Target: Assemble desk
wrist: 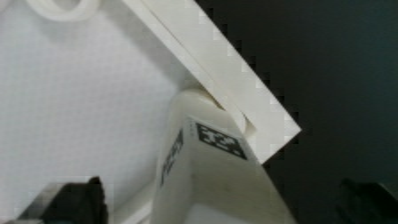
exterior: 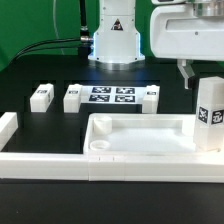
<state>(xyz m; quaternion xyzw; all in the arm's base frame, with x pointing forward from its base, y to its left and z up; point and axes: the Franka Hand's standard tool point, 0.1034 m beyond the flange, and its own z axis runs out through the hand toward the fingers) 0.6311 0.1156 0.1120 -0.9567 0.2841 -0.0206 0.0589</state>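
The desk slab [exterior: 140,138], a white tray with a raised rim, lies in front of the robot. One white tagged leg [exterior: 210,115] stands upright on the slab's corner at the exterior view's right. My gripper [exterior: 205,76] hangs just over that leg's top, with one dark finger [exterior: 186,72] showing beside it. In the wrist view the leg [wrist: 222,165] rises between my gripper [wrist: 217,205] fingers [wrist: 71,205], which stand wide apart and clear of its sides. The slab's rim [wrist: 214,70] runs diagonally behind the leg. The gripper is open and holds nothing.
Three loose white legs [exterior: 40,95] [exterior: 72,97] [exterior: 150,95] lie at the back beside the marker board [exterior: 112,95]. A long white border rail [exterior: 50,162] runs along the front and another [exterior: 8,130] stands at the left. The robot base [exterior: 115,40] is behind.
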